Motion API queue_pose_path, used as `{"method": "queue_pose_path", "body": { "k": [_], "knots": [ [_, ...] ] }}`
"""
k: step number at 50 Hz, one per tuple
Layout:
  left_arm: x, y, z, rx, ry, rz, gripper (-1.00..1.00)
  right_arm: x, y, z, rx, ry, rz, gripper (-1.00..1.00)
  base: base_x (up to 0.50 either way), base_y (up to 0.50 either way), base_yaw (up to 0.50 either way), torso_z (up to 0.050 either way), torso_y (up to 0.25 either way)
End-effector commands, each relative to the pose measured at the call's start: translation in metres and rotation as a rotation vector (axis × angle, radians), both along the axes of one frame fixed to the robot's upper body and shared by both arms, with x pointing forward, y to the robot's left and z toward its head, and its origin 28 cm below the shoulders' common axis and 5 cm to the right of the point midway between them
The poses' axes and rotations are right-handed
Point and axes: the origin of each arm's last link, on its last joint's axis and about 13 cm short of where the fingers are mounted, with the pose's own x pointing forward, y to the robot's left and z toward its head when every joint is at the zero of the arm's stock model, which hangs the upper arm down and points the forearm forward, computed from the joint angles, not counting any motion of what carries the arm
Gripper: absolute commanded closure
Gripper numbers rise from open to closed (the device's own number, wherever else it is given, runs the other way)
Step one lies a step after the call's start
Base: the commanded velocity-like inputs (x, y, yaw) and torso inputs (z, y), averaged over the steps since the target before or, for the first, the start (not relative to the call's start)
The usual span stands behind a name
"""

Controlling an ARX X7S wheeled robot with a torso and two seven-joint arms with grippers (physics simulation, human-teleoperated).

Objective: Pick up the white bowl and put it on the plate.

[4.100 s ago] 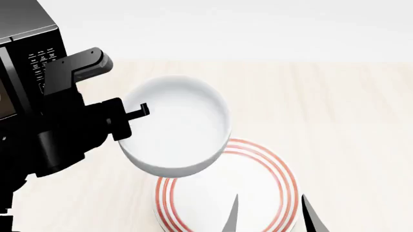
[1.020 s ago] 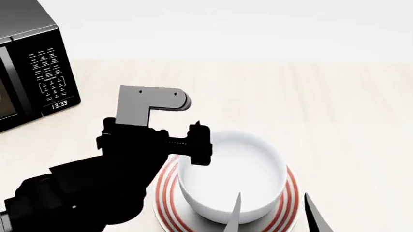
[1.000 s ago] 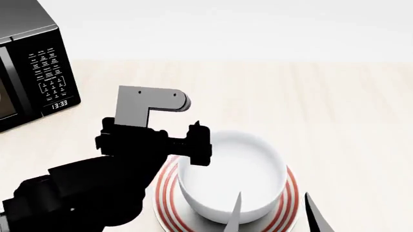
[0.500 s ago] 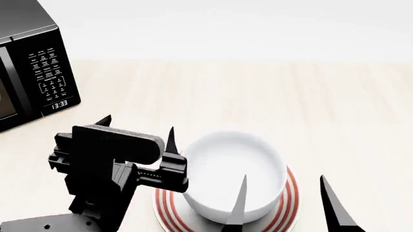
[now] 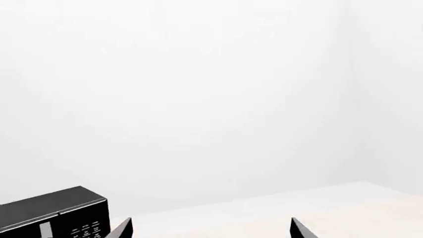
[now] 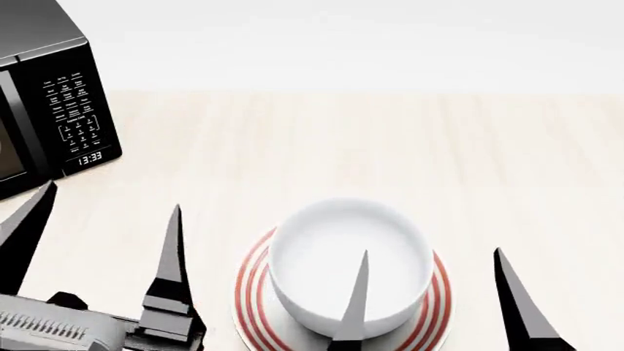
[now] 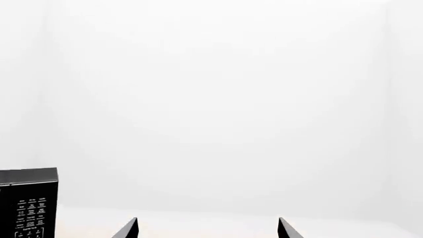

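Now the left gripper (image 6: 102,241) has pulled back, jaws spread and empty; right gripper (image 6: 434,292) released too. White bowl (image 6: 349,263) sits on the red-ringed plate (image 6: 251,285); task looks done.

Head view: the plate (image 6: 256,274) runs off the lower edge, its middle covered by the white bowl (image 6: 349,256); a right hand (image 6: 429,292) finger crosses the bowl's near wall. The microwave (image 6: 49,95) is cropped at left.

We saw bright, even, diffuse light, source unclear. Renders stayed sharp, no blur or edge distortion. Only faint soft shading lay around plate (image 6: 256,292); white bowl (image 6: 343,248) on it looked washed out. Wrist views were mostly blank white.
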Motion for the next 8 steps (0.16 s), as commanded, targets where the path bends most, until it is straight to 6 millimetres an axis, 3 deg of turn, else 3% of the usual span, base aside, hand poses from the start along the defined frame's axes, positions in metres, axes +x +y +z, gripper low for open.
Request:
{"method": "queue_pose_path", "body": {
  "k": [1, 8],
  "knots": [
    [-0.029, 0.013, 0.021, -0.033, -0.148, 0.017, -1.00, -0.008, 0.002, 0.010, -0.008, -0.036, 0.012, -1.00, 0.00, 0.00, 0.00, 0.000, 0.000],
    [-0.048, 0.016, 0.037, -0.012, -0.224, 0.017, -1.00, -0.014, 0.002, 0.019, -0.014, -0.072, 0.018, -1.00, 0.00, 0.00, 0.00, 0.000, 0.000]
  ]
}}
